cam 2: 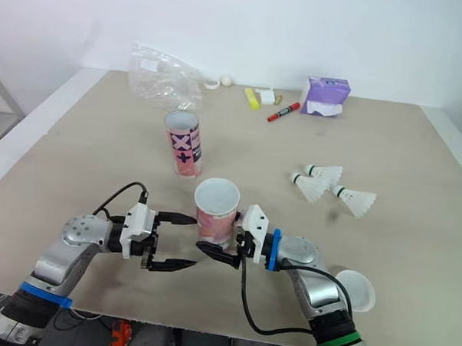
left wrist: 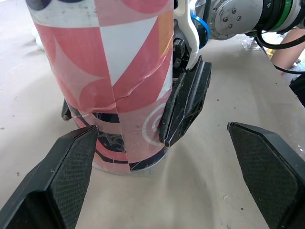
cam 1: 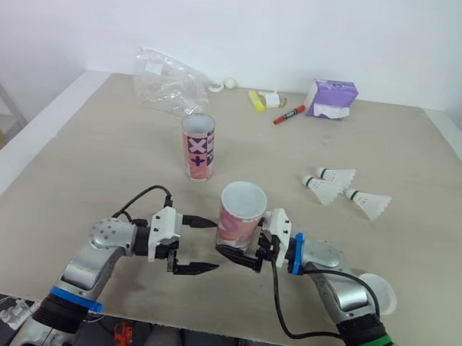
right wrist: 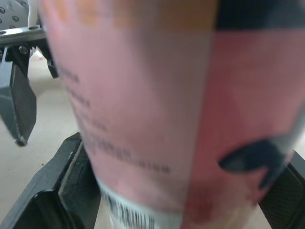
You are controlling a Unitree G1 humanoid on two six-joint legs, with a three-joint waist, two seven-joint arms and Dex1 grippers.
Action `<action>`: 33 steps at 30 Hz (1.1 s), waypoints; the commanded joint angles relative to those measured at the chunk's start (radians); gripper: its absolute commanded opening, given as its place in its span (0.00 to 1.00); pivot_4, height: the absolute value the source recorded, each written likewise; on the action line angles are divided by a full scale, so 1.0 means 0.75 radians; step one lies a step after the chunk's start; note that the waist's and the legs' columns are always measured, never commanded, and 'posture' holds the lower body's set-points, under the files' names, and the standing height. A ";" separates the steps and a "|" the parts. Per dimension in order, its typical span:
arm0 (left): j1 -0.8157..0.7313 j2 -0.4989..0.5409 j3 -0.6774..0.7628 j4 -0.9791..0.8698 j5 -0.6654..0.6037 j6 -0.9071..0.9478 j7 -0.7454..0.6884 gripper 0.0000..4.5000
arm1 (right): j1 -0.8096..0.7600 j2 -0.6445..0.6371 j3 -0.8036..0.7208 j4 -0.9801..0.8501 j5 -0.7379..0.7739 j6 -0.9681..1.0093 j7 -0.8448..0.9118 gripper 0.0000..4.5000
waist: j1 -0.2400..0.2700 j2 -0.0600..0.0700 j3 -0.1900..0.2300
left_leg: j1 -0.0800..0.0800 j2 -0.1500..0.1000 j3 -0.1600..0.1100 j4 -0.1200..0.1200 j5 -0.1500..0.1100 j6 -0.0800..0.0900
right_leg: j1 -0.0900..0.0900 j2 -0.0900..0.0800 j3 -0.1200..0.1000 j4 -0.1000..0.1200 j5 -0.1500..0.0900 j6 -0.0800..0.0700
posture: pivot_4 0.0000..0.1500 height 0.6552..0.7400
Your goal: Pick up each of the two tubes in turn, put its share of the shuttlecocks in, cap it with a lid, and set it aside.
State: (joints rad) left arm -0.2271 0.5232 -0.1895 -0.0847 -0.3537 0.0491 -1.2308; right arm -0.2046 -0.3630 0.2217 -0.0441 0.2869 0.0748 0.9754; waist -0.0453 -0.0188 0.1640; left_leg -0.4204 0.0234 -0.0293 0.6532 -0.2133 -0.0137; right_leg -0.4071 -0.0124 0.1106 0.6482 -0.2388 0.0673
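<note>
- The near tube (cam 1: 241, 214) stands upright on the table (cam 1: 94, 152), close to the front edge. Its top is open.
- It is pink and red with white shapes. The right wrist view shows a barcode (right wrist: 129, 217) low on its side and some lines of small print, too blurry to read.
- The right claw (cam 1: 244, 247) is closed around the bottom of the near tube, one black finger on each side.
- The left claw (cam 1: 201, 245) is wide open and holds nothing. It is just beside the near tube, on the robot's left. I cannot tell if one finger touches the tube.
- The far tube (cam 1: 197, 146) stands upright farther back, well apart from both claws. It has a big X and a plus sign on it. The letters down its side are too small to read.
- Three shuttlecocks (cam 1: 335, 187) lie in a small bunch on the robot's right.
- A white lid (cam 1: 380, 294) lies near the front edge, beside the right arm.
- At the back are a clear plastic bag (cam 1: 167, 81), a red marker (cam 1: 289, 114) and a purple pack (cam 1: 332, 98).
</note>
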 commanded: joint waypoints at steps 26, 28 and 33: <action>-0.047 -0.008 -0.002 -0.031 -0.044 0.030 -0.004 1.00 | 0.163 -0.107 -0.338 -0.413 0.194 0.200 -0.221 0.74 | 0.005 0.001 0.001 | -0.001 0.002 -0.001 0.000 0.000 0.000 | 0.000 0.002 0.000 0.000 0.000 0.001 | 1.00 1.00; -0.052 -0.016 -0.004 -0.040 -0.060 0.049 -0.003 1.00 | 0.230 -0.130 -0.475 -0.501 0.265 0.265 -0.303 0.74 | 0.005 0.001 0.001 | -0.001 0.001 -0.001 0.000 0.000 0.000 | 0.000 0.002 0.001 0.000 0.000 0.001 | 1.00 1.00; -0.057 -0.044 -0.009 -0.053 -0.100 0.093 -0.004 1.00 | 0.395 -0.140 -0.868 -0.570 0.412 0.374 -0.527 0.74 | 0.004 0.002 0.000 | -0.001 0.002 -0.002 0.000 0.000 0.000 | 0.000 0.003 0.001 0.001 0.000 0.001 | 1.00 1.00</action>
State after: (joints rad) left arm -0.2604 0.4959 -0.1997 -0.0902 -0.3971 0.1019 -1.2313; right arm 0.0785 -0.4658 -0.3091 -0.4361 0.5505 0.3440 0.6512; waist -0.0421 -0.0176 0.1643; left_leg -0.4209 0.0249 -0.0304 0.6529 -0.2133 -0.0138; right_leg -0.4068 -0.0099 0.1112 0.6486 -0.2389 0.0679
